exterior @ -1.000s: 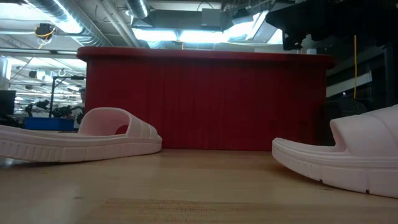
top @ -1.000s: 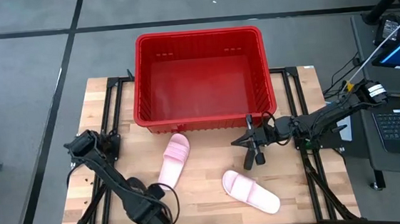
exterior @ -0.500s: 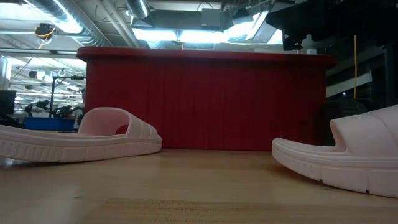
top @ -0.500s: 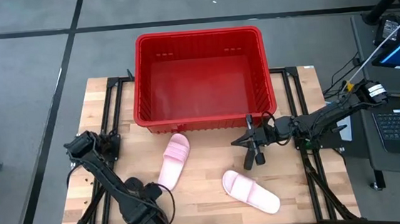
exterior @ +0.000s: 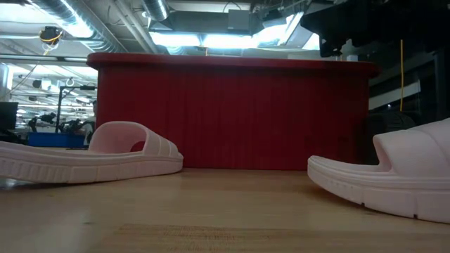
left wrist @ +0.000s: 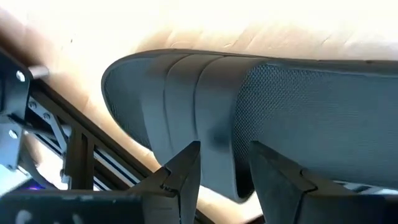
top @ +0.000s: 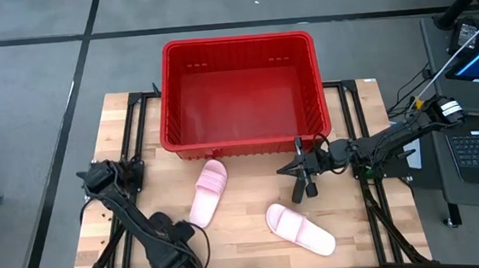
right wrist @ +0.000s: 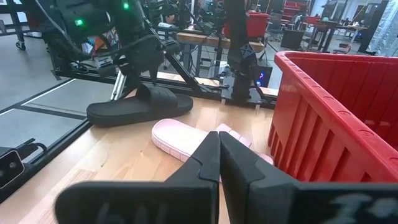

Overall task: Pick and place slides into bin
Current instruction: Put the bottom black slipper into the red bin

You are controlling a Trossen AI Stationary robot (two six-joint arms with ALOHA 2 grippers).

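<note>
Left wrist view: left pincer (left wrist: 225, 163) is part open over black slide (left wrist: 261, 112).

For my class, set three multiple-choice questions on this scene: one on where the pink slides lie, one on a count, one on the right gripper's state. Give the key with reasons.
1. The two pink slides lie: A on the floor; B on the table before the red bin; C inside it.
2. Slides in the bin: A none; B two; C four.
3. The right gripper is: A wide open; B shut, empty; C shut on a slide.
Key: B, both rest on the wood; A, the bin's floor is bare; B, its fingers meet with nothing between.
</note>
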